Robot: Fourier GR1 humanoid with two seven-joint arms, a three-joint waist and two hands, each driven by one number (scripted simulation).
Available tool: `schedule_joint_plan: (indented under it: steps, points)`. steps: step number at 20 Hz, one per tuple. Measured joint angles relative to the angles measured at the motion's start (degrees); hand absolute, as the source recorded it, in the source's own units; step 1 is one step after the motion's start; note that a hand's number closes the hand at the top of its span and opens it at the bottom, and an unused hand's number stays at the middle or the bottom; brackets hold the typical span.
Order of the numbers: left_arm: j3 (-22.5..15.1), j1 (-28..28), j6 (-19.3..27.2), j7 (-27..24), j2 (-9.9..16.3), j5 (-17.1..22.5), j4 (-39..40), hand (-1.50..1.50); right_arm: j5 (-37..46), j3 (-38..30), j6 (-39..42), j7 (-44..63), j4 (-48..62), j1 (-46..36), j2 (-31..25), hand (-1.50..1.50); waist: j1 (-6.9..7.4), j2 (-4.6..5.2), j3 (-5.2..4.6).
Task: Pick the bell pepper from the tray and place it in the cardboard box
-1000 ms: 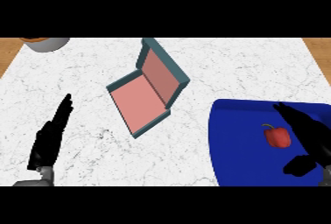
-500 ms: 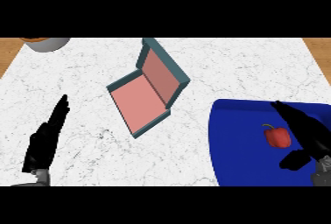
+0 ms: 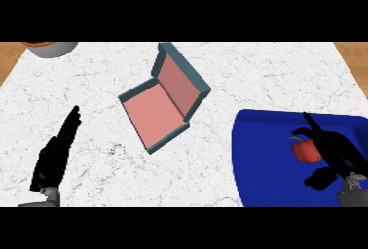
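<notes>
A red bell pepper (image 3: 308, 151) lies on the blue tray (image 3: 266, 155) at the lower right. My right hand (image 3: 338, 151) is over the tray just right of the pepper, open, with its fingers pointing up-left past the pepper and its thumb low at the tray's front. The cardboard box (image 3: 164, 99) lies open in the middle of the counter, with a pink inside and teal walls, its lid tilted up to the right. My left hand (image 3: 56, 151) rests open at the lower left, fingers straight, far from the box.
A grey bowl (image 3: 50, 47) with something orange in it sits at the counter's far left corner. White marble counter spreads between the box, the tray and my left hand. Wooden floor shows past the far corners.
My right hand has moved left and slightly up over the tray, closer to the pepper. My left hand has shifted a little. The pepper and box have not moved.
</notes>
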Motion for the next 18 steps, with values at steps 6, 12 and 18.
schedule_joint_plan:
  steps: [6, 12, 18]
  points:
    - [0.63, -0.31, -0.58, 0.67, 0.18, -0.12, -0.53, 0.00, 5.24, 0.47, -7.45, -0.81, -2.03, 1.06, 0.03, 1.50, -0.15, -0.06, -0.07]
    - [0.31, 0.82, -0.63, 2.12, -0.52, -0.91, -2.85, 0.00, 8.31, 1.01, -9.23, 0.84, -2.72, -1.01, 2.36, 1.50, -0.01, 0.11, 0.12]
    - [0.46, 0.32, -0.51, 0.90, -1.28, -1.25, -1.29, 0.00, 12.39, 5.88, -5.69, 11.89, -7.59, -1.86, 10.51, 1.50, 0.01, 0.24, 0.29]
